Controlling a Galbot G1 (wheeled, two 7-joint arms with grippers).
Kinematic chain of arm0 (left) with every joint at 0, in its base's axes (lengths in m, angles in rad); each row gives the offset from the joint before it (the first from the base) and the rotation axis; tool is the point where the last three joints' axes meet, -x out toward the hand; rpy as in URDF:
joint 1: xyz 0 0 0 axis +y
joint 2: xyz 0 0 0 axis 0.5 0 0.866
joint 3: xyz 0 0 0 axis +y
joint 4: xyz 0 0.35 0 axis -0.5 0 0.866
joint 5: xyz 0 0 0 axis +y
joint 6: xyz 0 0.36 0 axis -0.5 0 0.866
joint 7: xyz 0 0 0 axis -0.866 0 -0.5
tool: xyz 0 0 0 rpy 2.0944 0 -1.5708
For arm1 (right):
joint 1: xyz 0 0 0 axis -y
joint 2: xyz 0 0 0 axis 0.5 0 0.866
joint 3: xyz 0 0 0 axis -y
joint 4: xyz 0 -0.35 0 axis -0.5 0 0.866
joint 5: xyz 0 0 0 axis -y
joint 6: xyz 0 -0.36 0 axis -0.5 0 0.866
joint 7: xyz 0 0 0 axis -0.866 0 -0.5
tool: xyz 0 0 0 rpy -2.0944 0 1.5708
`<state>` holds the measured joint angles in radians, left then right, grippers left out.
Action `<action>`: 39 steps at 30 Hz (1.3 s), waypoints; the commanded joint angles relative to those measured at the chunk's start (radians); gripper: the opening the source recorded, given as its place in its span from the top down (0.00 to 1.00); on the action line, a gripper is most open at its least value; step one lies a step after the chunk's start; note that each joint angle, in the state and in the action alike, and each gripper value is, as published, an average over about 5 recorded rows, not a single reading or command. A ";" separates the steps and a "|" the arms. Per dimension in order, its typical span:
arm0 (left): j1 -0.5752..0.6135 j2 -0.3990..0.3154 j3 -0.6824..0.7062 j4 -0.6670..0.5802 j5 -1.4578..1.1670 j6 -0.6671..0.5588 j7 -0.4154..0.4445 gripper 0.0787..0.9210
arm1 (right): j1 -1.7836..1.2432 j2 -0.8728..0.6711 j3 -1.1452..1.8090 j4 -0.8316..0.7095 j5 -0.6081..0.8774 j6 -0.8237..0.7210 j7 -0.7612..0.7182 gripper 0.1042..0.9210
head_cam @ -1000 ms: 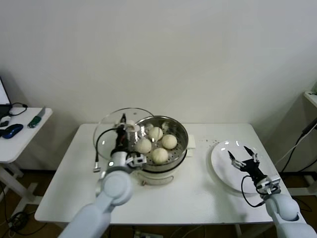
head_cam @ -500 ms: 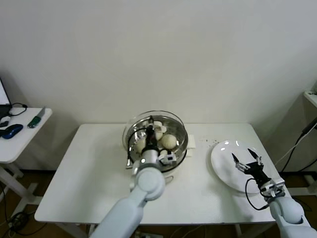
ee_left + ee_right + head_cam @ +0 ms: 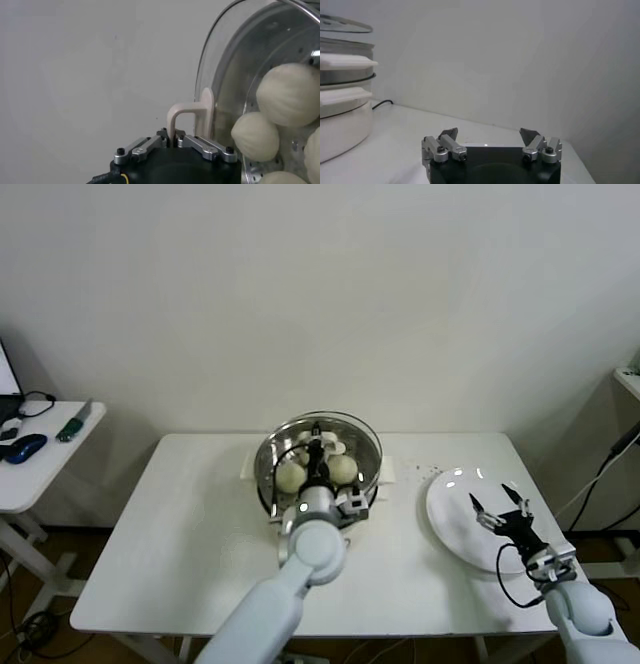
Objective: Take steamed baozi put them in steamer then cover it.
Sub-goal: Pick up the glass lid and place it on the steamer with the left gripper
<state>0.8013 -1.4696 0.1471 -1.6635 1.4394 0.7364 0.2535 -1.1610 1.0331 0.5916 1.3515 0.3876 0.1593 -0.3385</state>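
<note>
Baozi [image 3: 291,475] in steamer [image 3: 372,480], seemingly under lid [image 3: 355,427]; plate [image 3: 446,519] right.

Cream-white baozi [image 3: 291,476]; shiny steel steamer [image 3: 372,472]; white plate [image 3: 450,509]; white table [image 3: 180,534]

A white plate [image 3: 450,514] lies on the white table [image 3: 180,544], under the spread jaws, far from a side table [image 3: 30,474] with a blue mouse [image 3: 24,448].

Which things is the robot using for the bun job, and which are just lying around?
For the job:
- round cream-white buns
- shiny round steel steamer pot
- round glass lid, held over the pot by the left hand

Just lying about:
- round white plate, under the open right hand
- side table with small tools
</note>
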 commanded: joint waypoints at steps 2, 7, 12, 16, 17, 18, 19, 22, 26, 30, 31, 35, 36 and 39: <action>0.000 0.016 0.018 0.024 0.011 0.048 0.012 0.92 | 0.005 0.000 -0.003 -0.004 -0.006 0.001 -0.001 0.12; -0.005 0.029 0.019 0.028 0.015 0.042 0.013 0.92 | 0.017 -0.008 -0.011 -0.013 -0.011 0.002 -0.002 0.12; -0.015 0.041 0.030 0.037 0.009 0.041 0.008 0.92 | 0.025 -0.013 -0.021 -0.019 -0.014 0.002 -0.003 0.12; -0.018 0.045 0.039 0.038 0.003 0.043 0.008 0.92 | 0.032 -0.017 -0.023 -0.019 -0.014 0.000 -0.002 0.12; -0.020 0.045 0.042 0.038 0.001 0.044 0.008 0.92 | 0.032 -0.018 -0.024 -0.019 -0.014 0.000 -0.002 0.12; -0.022 0.044 0.045 0.039 -0.001 0.045 0.008 0.92 | 0.033 -0.018 -0.024 -0.019 -0.014 0.000 -0.002 0.12; -0.024 0.044 0.046 0.041 -0.003 0.045 0.007 0.92 | 0.033 -0.018 -0.025 -0.020 -0.015 0.000 -0.003 0.12; -0.037 0.045 0.056 0.048 -0.012 0.046 0.007 0.92 | 0.034 -0.019 -0.026 -0.023 -0.016 0.001 -0.004 0.12; -0.050 0.050 0.067 0.057 -0.021 0.047 0.007 0.92 | 0.035 -0.018 -0.026 -0.023 -0.017 0.001 -0.004 0.12; -0.052 0.056 0.070 0.062 -0.020 0.047 0.009 0.92 | 0.036 -0.018 -0.026 -0.023 -0.018 0.001 -0.005 0.12; -0.052 0.058 0.070 0.063 -0.021 0.047 0.009 0.92 | 0.036 -0.017 -0.026 -0.023 -0.018 0.001 -0.005 0.12; -0.053 0.064 0.070 0.064 -0.036 0.049 0.007 0.92 | 0.036 -0.016 -0.026 -0.022 -0.021 0.001 -0.006 0.12; -0.053 0.064 0.070 0.064 -0.040 0.049 0.006 0.92 | 0.036 -0.016 -0.026 -0.022 -0.022 0.001 -0.006 0.12; -0.050 0.064 0.070 0.063 -0.045 0.049 0.002 0.92 | 0.036 -0.015 -0.027 -0.021 -0.025 0.001 -0.007 0.12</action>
<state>0.7524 -1.4086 0.2105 -1.6030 1.4139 0.7370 0.2571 -1.1263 1.0177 0.5662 1.3298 0.3654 0.1599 -0.3454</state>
